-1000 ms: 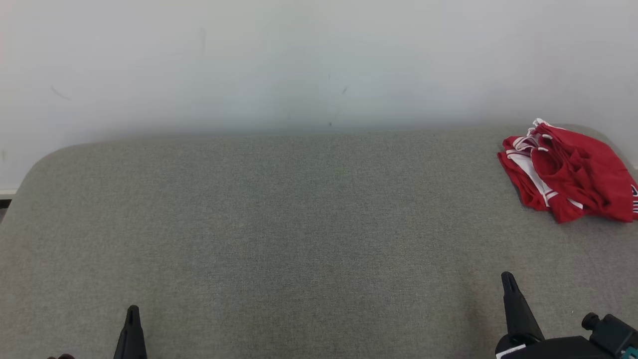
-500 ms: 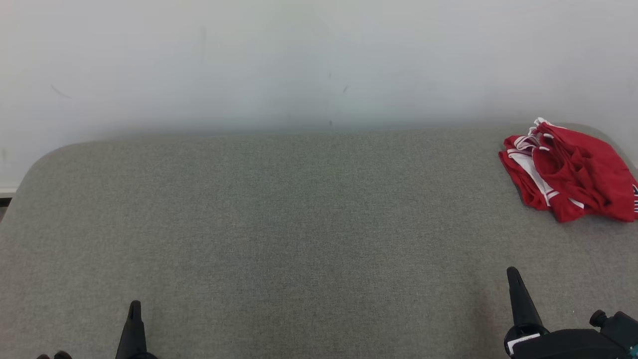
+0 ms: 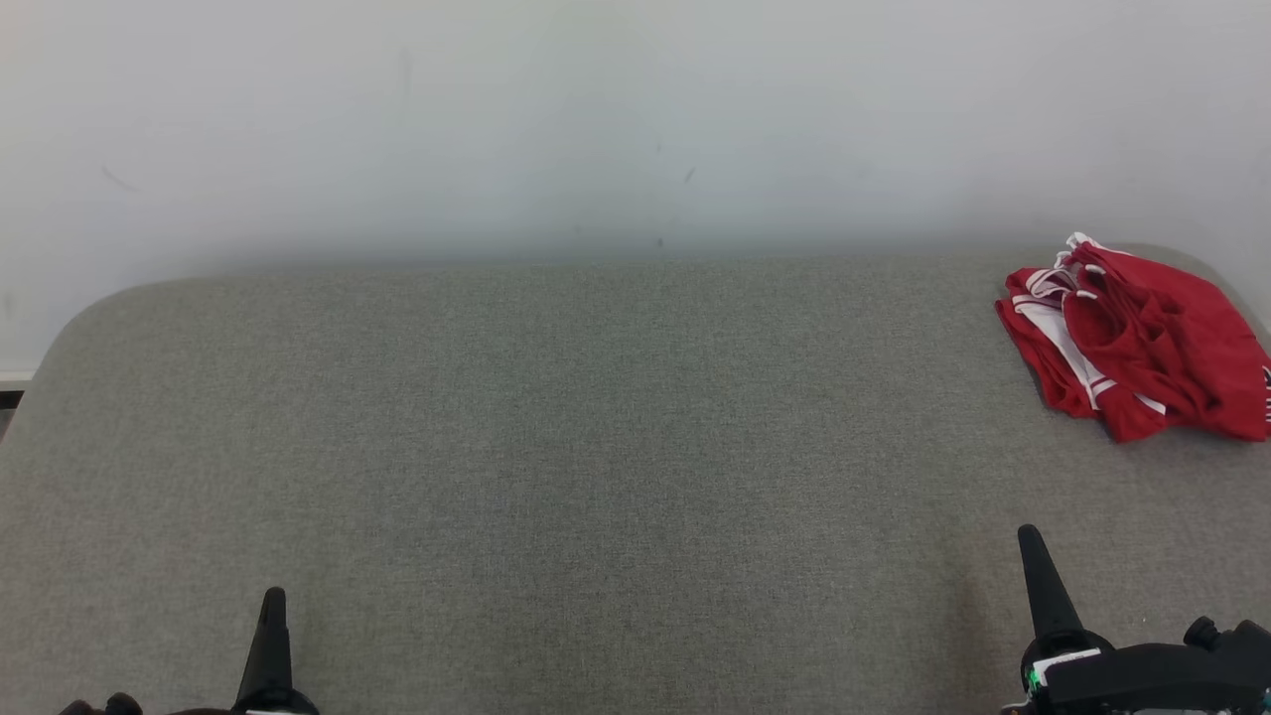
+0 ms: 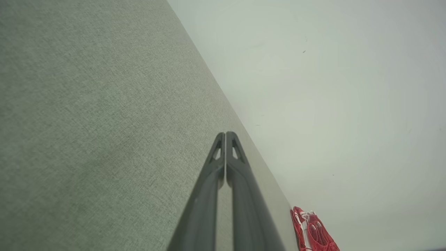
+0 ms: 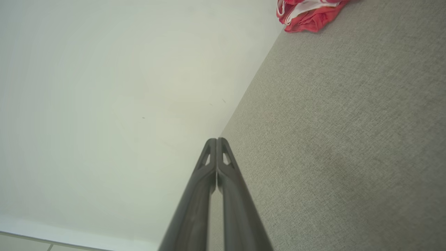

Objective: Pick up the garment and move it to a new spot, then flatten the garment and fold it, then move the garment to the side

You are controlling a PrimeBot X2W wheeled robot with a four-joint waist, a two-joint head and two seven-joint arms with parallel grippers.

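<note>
A white wall [image 3: 635,119] backs the grey fabric surface [image 3: 596,447]. The red garment [image 3: 1142,338] lies bunched at its far right corner, unmoved, long axis slanting far-left to near-right, white-trimmed straps toward the wall. The left gripper [image 3: 274,594] and right gripper [image 3: 1027,533], jaws pressed together, empty, have crept slightly forward.

No legible text, number or brand. On the red garment [image 3: 1152,338] at three o'clock, just a tiny dark mark [image 3: 1267,382], too small to read. Same for the white tag [image 3: 1059,659] on the right gripper [image 3: 1029,538] at five o'clock.
</note>
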